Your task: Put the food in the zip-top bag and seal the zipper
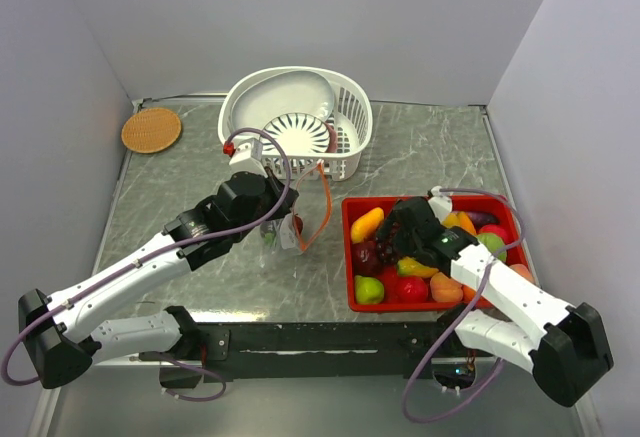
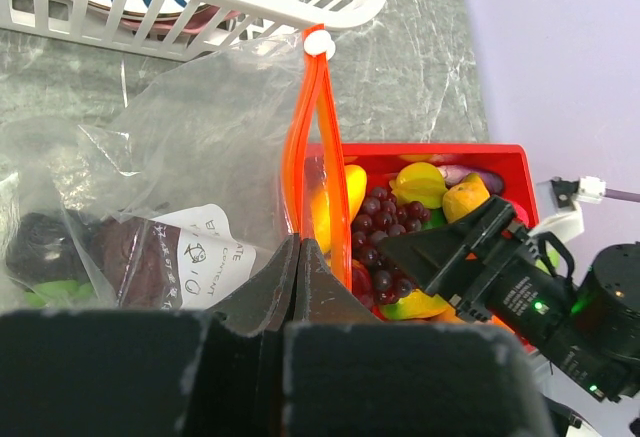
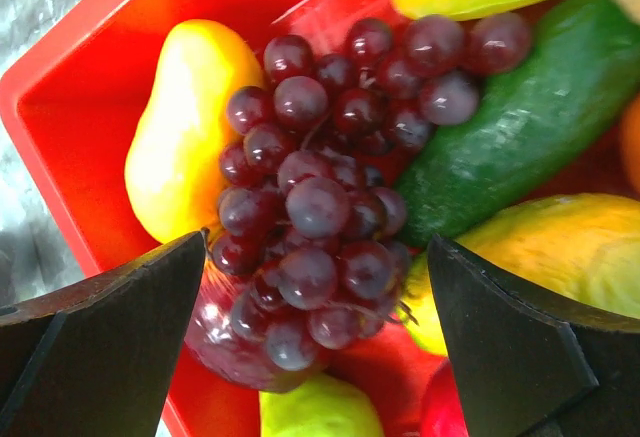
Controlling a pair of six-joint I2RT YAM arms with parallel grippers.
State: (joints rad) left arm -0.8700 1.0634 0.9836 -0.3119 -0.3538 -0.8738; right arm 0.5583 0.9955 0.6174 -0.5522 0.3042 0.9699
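The clear zip-top bag (image 2: 190,147) stands between the basket and the tray, mouth up. Its orange-red zipper (image 2: 318,127) runs as a loop, also seen from the top (image 1: 324,207). My left gripper (image 2: 296,249) is shut on the bag's edge at the zipper strip and holds it up (image 1: 283,222). Dark purple and green shapes show through the bag's bottom (image 2: 50,257). My right gripper (image 3: 318,267) is open and straddles the purple grapes (image 3: 320,197) in the red tray (image 1: 430,204). A yellow mango (image 3: 180,127), a green cucumber (image 3: 520,117) and a green pear (image 3: 310,412) lie around the grapes.
The white slotted basket (image 1: 350,147) with a white bowl stands behind the bag, close to the zipper's far end. A round cork mat (image 1: 151,129) lies at the far left. The red tray holds several more fruits under and beside my right arm.
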